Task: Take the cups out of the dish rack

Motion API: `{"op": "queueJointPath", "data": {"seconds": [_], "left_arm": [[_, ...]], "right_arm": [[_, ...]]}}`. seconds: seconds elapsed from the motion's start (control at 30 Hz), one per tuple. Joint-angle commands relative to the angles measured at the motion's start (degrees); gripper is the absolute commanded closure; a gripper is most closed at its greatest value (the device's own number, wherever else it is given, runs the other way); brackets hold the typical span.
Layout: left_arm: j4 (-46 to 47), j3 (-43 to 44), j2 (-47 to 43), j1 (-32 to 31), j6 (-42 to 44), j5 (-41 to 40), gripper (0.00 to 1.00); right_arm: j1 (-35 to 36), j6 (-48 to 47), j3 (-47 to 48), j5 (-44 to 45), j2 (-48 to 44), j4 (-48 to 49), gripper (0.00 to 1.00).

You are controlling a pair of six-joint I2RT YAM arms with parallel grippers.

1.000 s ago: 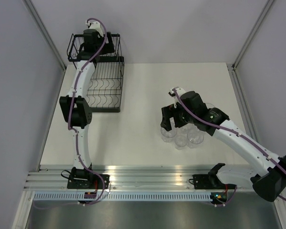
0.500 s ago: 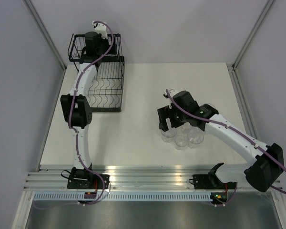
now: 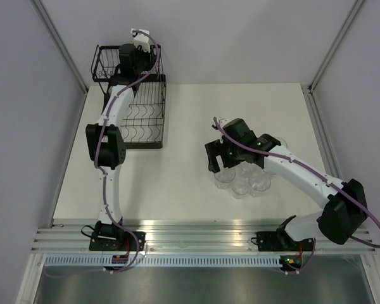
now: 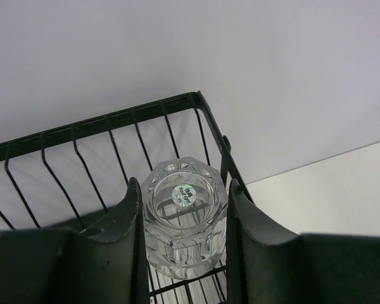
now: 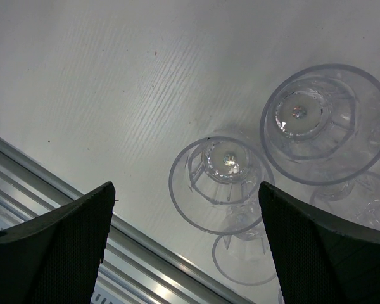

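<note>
The black wire dish rack (image 3: pixel 145 126) stands at the far left of the table. My left gripper (image 3: pixel 132 62) reaches into its raised back tier (image 4: pixel 101 125) and is shut on a clear cup (image 4: pixel 185 218) that stands upside down there, a small sticker on its base; both fingers (image 4: pixel 120 234) press its sides. Several clear cups (image 3: pixel 242 180) stand upright in a cluster on the table at centre right. My right gripper (image 3: pixel 215 159) hovers open just above the cluster's left side. In the right wrist view two cups (image 5: pixel 223 183) (image 5: pixel 324 121) lie below and between the wide fingers (image 5: pixel 69 240).
White table top (image 3: pixel 177 183) with grey walls at left, back and right. An aluminium rail (image 3: pixel 196 231) runs along the near edge, also seen under the right gripper (image 5: pixel 44 183). The rack's lower tier (image 3: pixel 139 120) shows only bare wire slots.
My left gripper has closed on the cup in the rack's back tier after shifting slightly right. The right gripper has drifted a little left over the cup cluster, still open.
</note>
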Motion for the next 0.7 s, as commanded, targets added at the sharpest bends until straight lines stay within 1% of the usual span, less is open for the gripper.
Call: {"op": "queueJointPath", "data": {"seconds": [0.0, 0.03, 0.13, 0.23, 0.27, 0.33, 0.37, 0.4, 0.47, 0.5, 0.53, 0.57, 0.6, 0.63, 0.67], "left_arm": [[-2.9, -0.1, 2.7, -0.4, 2.9, 0.1, 0.94], [-2.9, -0.2, 2.2, -0.4, 2.9, -0.4, 0.97], [-2.4, -0.2, 0.5, -0.4, 2.3, -3.0, 0.98], [-2.1, 0.0, -2.2, -0.5, 1.7, -8.4, 0.98], [-2.0, 0.0, -3.0, -0.7, 1.8, -11.9, 0.98], [-1.0, -0.8, -4.7, -1.3, 3.2, -15.6, 0.98], [-0.2, -1.4, -6.8, -1.6, 3.7, -19.2, 0.98], [2.7, -3.0, -7.7, -2.1, 5.1, -21.1, 0.98], [5.4, -4.6, -9.8, -2.8, 6.8, -25.8, 0.98], [7.4, -6.8, -11.9, -3.7, 9.2, -27.4, 0.98], [11.8, -8.2, -13.0, -4.2, 10.7, -28.8, 0.98], [14.3, -9.4, -13.9, -4.8, 12.1, -30.9, 0.98], [16.4, -11.9, -15.9, -5.9, 15.3, -31.7, 0.98], [21.2, -13.0, -16.7, -6.5, 16.9, -32.5, 0.98], [22.8, -13.7, -17.3, -7.0, 19.5, -33.8, 0.98]], "right_arm": [[0.6, -0.3, 2.3, 0.3, 0.5, 0.0, 0.02], [0.5, -0.2, 2.3, 0.4, 0.3, -0.1, 0.02], [0.6, -0.3, 1.8, 0.5, -0.1, -0.1, 0.02], [0.6, -0.3, 1.3, 0.4, -0.7, 0.2, 0.02], [0.6, -0.3, 1.1, 0.3, -0.8, 0.5, 0.02], [0.7, -0.2, 0.5, 0.0, -1.2, 0.9, 0.02], [0.7, -0.2, 0.3, 0.0, -1.1, 1.1, 0.02], [0.6, -0.2, 0.2, -0.2, -1.2, 1.3, 0.02], [0.6, 0.0, -0.1, -0.2, -1.3, 1.8, 0.02], [0.6, 0.1, 0.0, 0.0, -1.8, 2.1, 0.02], [0.7, 0.2, -0.1, 0.5, -1.9, 2.3, 0.02], [0.7, 0.3, 0.0, 0.8, -2.2, 2.4, 0.02], [0.7, 0.3, 0.0, 1.2, -2.7, 2.6, 0.02], [0.6, 0.5, -0.2, 2.3, -3.2, 3.2, 0.02], [0.7, 0.8, -0.4, 3.1, -3.5, 3.8, 0.02]]}}
